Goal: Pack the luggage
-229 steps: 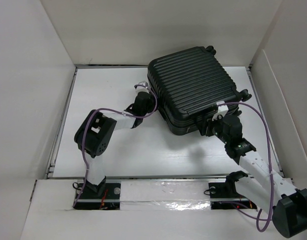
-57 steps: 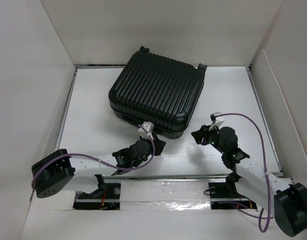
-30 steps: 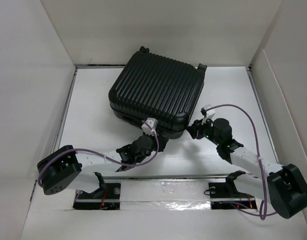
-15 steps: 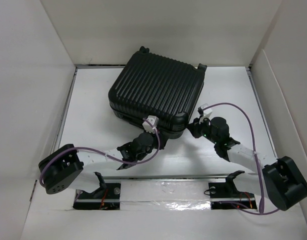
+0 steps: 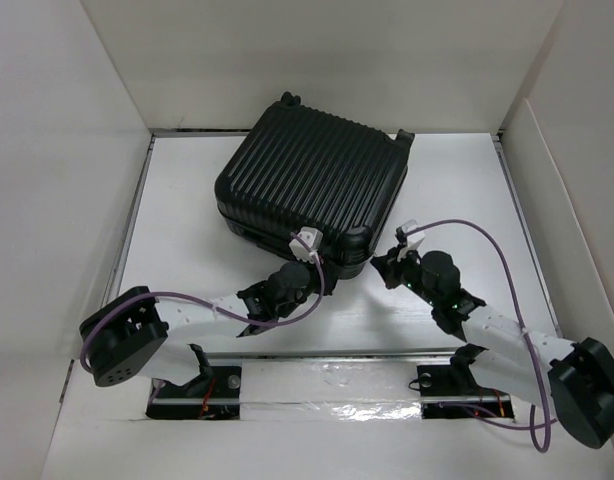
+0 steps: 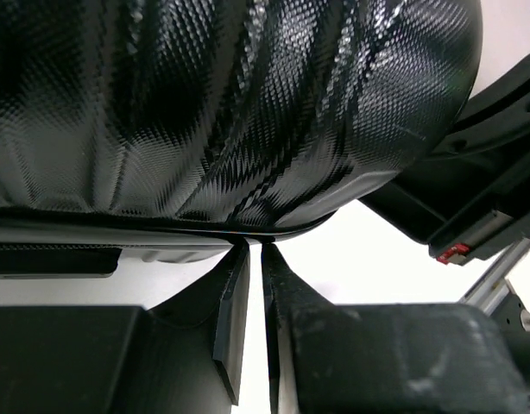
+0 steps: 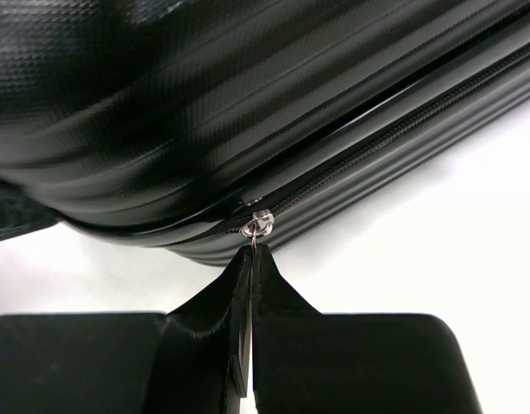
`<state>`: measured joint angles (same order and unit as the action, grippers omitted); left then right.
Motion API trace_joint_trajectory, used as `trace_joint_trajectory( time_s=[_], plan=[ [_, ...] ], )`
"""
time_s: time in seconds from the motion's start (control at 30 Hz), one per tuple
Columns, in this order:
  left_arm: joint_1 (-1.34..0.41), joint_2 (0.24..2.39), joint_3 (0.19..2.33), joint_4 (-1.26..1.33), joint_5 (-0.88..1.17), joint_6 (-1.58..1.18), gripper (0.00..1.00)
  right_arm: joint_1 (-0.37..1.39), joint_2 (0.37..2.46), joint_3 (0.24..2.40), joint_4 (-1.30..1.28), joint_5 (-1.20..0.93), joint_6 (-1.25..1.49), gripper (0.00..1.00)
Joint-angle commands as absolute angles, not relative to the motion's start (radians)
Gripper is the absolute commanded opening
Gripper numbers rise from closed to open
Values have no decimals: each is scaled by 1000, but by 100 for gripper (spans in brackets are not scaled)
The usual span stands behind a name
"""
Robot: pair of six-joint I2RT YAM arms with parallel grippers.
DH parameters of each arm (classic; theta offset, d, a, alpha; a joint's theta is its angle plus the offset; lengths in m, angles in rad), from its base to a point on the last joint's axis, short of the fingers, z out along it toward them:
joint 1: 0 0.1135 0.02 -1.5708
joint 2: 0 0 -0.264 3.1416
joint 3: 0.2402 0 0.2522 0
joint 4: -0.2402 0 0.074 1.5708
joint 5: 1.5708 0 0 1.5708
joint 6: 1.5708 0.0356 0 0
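The luggage point(image 5: 312, 185) lies flat and closed on the table point(image 5: 187, 200), towards the far edge and a little left of centre, wheels at the far side. Both grippers meet its near side.

The right gripper point(image 7: 252, 252) is pinched tight on the zip pull point(image 7: 256, 227), which sits at the near right corner of the shell. The left gripper point(image 6: 255, 252) has its fingers drawn almost together, only a slit between them. Nothing shows in that slit, and the tips touch the seam under the shell's near edge.

The step in hand looks like zipping shut, with packing already done. Next, the right gripper probably needs to draw the pull along the zip track point(image 7: 377, 155) and round the corner. The left should brace the shell so it does not slide.
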<state>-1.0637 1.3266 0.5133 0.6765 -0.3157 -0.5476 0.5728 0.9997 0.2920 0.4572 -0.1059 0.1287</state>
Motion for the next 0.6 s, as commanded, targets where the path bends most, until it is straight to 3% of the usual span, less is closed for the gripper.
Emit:
trace_joint_trajectory(
  time_s=[0.0,0.33,0.57],
  plan=[
    [-1058,1333,566,729,-324,-523,8,614,922,267,468,-92,173,0],
    [-1037,1371,597,738,-322,-505,7,799,854,262,261,-91,212,0],
    [-1025,1446,672,758,-265,-492,7,1000,978,350,249,-23,290,0]
  ],
)
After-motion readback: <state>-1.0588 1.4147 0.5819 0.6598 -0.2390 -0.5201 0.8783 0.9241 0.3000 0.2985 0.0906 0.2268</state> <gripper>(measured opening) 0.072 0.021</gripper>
